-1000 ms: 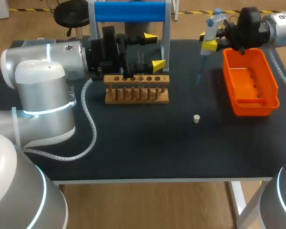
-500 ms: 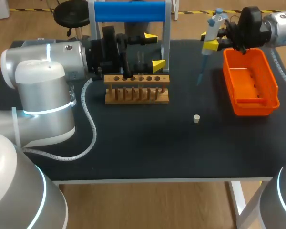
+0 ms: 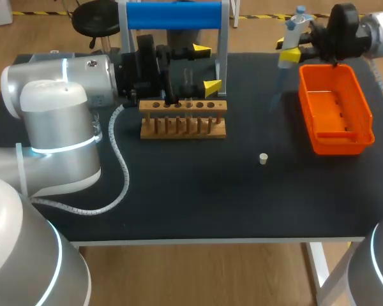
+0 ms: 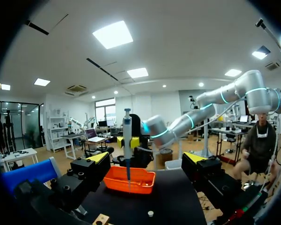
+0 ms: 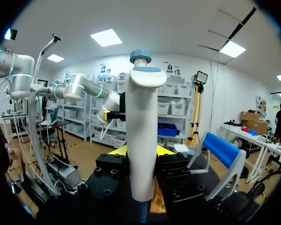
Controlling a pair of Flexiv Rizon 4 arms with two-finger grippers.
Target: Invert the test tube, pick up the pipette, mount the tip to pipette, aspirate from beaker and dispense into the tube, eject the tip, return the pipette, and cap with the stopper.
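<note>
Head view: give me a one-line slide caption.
The right gripper holds the pipette beside the orange bin; the left gripper waits open by the wooden rack; the stopper lies on the table.

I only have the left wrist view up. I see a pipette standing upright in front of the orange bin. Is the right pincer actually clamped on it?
Observer: Yes. In the right wrist view the pipette stands between the two fingers of the right pincer, and both press against its body.
Operator: Is it above the bin?
Observer: No. In the head view it hangs beside the orange bin, off its far corner, on the side toward the wooden rack.
Operator: Where is that rack from my left pincer?
Observer: It stands just nearer the robot than the left pincer, which is open.
</note>
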